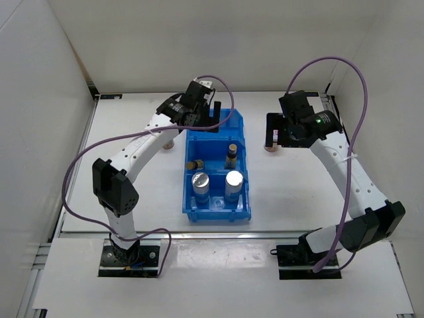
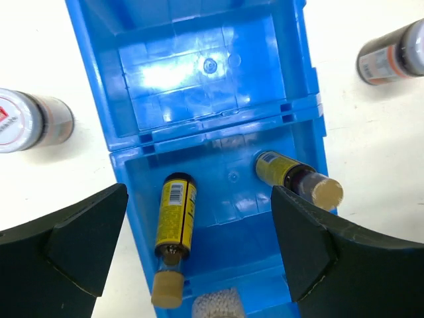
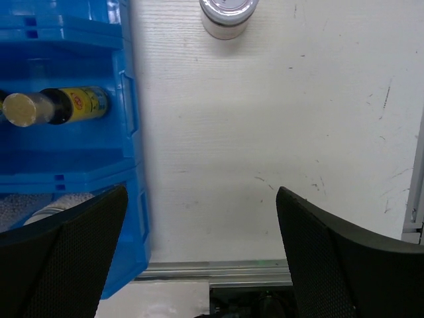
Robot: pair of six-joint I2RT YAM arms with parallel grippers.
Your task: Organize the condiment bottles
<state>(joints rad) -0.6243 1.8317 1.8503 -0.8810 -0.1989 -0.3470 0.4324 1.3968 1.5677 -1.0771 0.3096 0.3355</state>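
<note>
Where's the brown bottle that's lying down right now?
From above, the lying brown bottle is in the bin's middle compartment, left side, with the other brown bottle to its right and a silver-topped cylinder in the nearer compartment.

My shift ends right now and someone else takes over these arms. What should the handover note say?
Grippers: left gripper open and empty above the blue bin; right gripper open and empty above the table to the right of it.
Done: both silver-topped cylinders are in the near compartment; both brown bottles are in the middle one, one lying flat.
To do: left jar and right jar, both white-lidded, stand on the table either side of the bin. The far compartment is empty.
</note>
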